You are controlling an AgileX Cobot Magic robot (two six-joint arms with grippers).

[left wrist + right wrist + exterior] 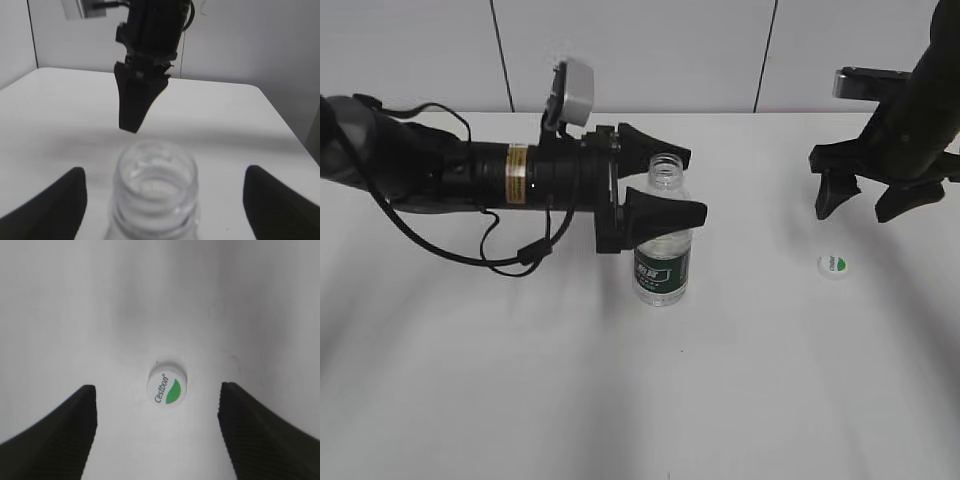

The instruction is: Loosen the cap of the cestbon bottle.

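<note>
On the white worktop [520, 380] in the exterior view, the cestbon bottle [662, 262] stands upright near the middle, its neck bare. The left tool [665, 185] reaches in from the left with its fingers spread wide, one behind the neck and one in front of the shoulder; whether either touches cannot be told. The cap [834, 266] lies flat on the worktop well to the right, leaf mark up. The right tool [865, 200] hangs above and behind it, fingers apart, holding nothing.

From the left wrist view, the bottle's open, threaded mouth [154, 187] sits between the two dark fingertips [55, 205], with clear gaps on both sides. The right tool [137, 100] hangs beyond, pointing down.

From the right wrist view, the cap [167, 387] rests on the worktop [75, 300] between the widely parted fingertips [55, 435], touching neither.
</note>
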